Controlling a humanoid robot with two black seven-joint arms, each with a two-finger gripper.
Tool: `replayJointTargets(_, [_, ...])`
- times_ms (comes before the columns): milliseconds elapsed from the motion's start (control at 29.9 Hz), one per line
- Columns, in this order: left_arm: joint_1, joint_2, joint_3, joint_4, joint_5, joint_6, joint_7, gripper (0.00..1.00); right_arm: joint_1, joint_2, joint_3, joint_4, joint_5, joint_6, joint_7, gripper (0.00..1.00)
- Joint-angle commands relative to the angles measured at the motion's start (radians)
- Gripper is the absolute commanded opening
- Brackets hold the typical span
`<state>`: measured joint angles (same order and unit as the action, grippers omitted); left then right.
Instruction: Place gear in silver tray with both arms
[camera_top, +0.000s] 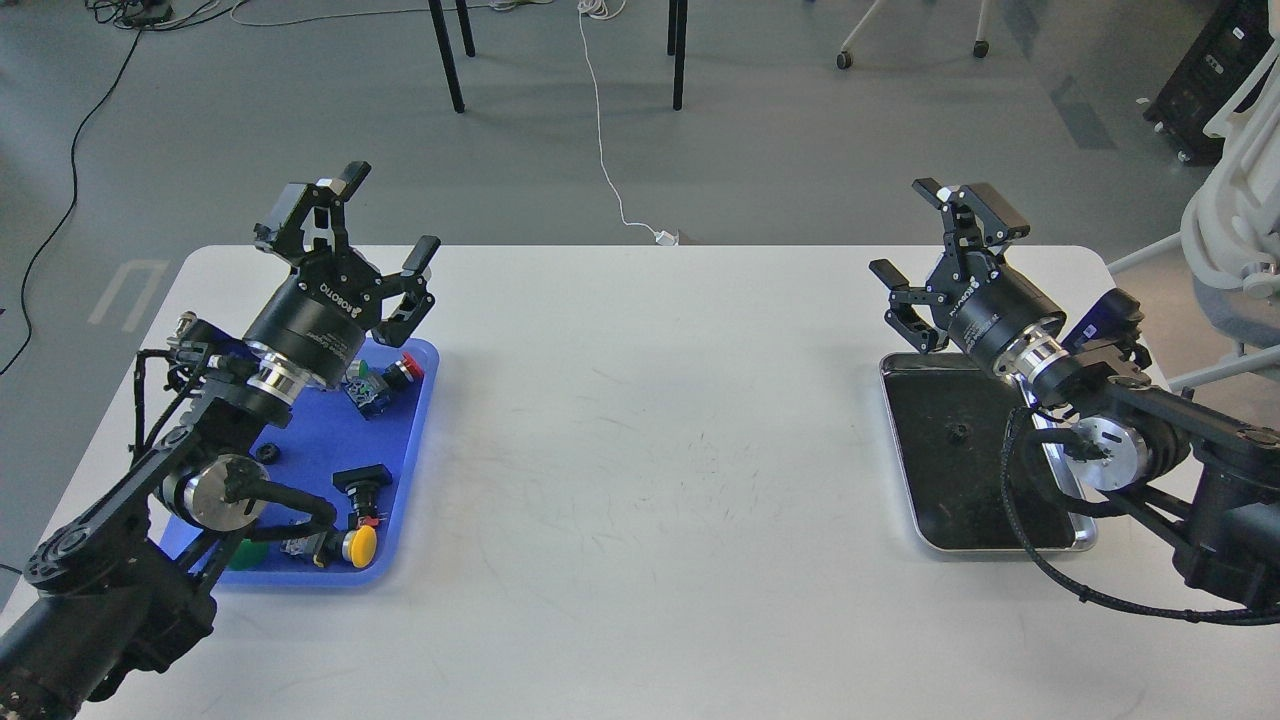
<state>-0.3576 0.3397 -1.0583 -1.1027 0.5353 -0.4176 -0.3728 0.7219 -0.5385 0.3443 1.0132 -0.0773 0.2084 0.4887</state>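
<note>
The silver tray (950, 500) lies on the right of the white table. A small black gear (957, 433) rests on its dark floor. Another small black gear (266, 452) lies in the blue tray (310, 430) on the left. My left gripper (385, 225) is open and empty, raised over the blue tray's far end. My right gripper (925, 235) is open and empty, raised above the silver tray's far edge. My right arm crosses over the silver tray's right side and hides part of its rim.
The blue tray holds several push-button switches, among them a red one (406, 366) and a yellow one (359, 545). The white table (650, 450) spreads between the two trays. Chair legs and cables stand on the floor beyond the far edge.
</note>
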Motion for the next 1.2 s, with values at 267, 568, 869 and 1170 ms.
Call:
replayJointTargets(267, [0.003,0.001,0.003,-0.002,0.0,-0.001,0.0,0.98,-0.036,0.014,0.015,0.002,-0.002,0.002,0.0,0.97])
replayJointTargets(568, [0.008,0.002,0.003,-0.006,0.0,-0.001,0.002,0.98,-0.036,0.019,0.022,0.001,-0.002,0.002,0.0,0.97])
replayJointTargets(869, [-0.006,0.047,0.018,-0.008,0.202,-0.003,-0.001,0.98,-0.048,0.02,0.025,-0.001,-0.001,0.002,0.0,0.97])
replayJointTargets(1170, [-0.026,0.149,0.093,-0.127,0.556,-0.004,-0.044,0.98,-0.065,0.035,0.064,-0.005,-0.001,0.003,0.0,0.97])
